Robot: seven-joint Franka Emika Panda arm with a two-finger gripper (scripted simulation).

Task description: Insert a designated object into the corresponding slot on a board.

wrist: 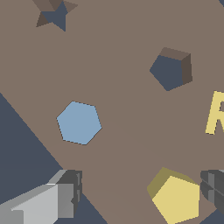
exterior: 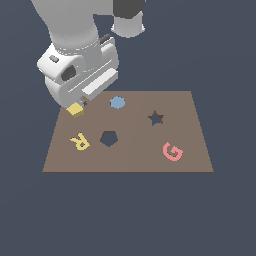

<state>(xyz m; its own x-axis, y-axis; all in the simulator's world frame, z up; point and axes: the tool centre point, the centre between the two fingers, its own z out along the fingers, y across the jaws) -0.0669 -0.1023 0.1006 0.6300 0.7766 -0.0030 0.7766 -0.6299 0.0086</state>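
Fingers (wrist: 65,192) of my gripper (wrist: 140,192) stand spread wide, gripping nothing. One finger sits well off to one side of the yellow pentagon block (wrist: 177,199); the other is just beside the block's opposite edge, and I cannot tell whether it touches. In the exterior view my gripper (exterior: 80,106) hangs low over the board's far corner on that view's left, with the yellow pentagon block (exterior: 76,109) lying on the brown board (exterior: 190,130) right under it. The pentagon slot (exterior: 109,138) lies nearer the camera, well apart from the block and unfilled. A blue hexagonal piece (exterior: 117,102) rests near my gripper. A yellow letter R (exterior: 80,141) lies beside the slot, a star cutout (exterior: 156,118) further right, and a pink letter G (exterior: 172,151) beyond.
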